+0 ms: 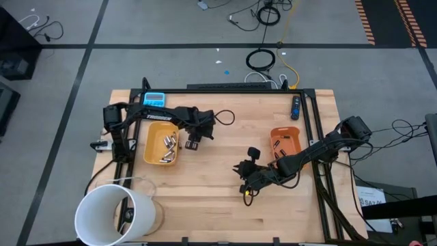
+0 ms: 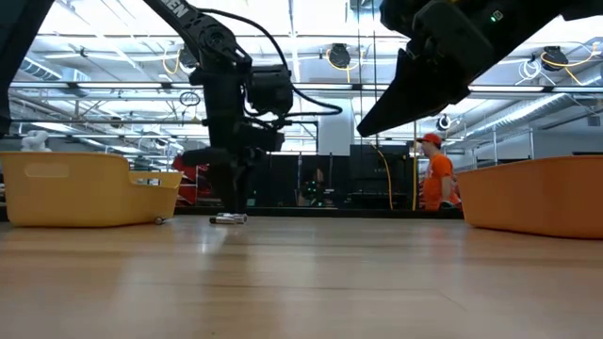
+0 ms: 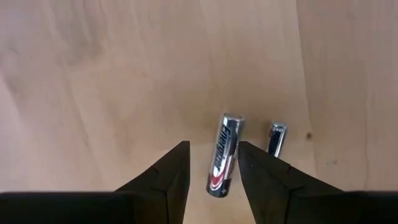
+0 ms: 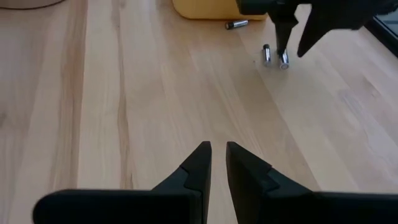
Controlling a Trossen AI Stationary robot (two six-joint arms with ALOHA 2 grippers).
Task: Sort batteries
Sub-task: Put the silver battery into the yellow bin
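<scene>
Left wrist view: left hand straddles an Energizer battery, fingers parted, not clenched.
Right wrist view shows a third cell beside the yellow tray; right hand hangs empty, nearly closed.

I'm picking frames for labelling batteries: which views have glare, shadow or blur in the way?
Left wrist view: sharp; the battery between the left claw fingers has a bright sheen, label still readable. Low view: bright ceiling lights behind, arms in silhouette, the right claw looms large. High view: even light, batteries tiny.
</scene>
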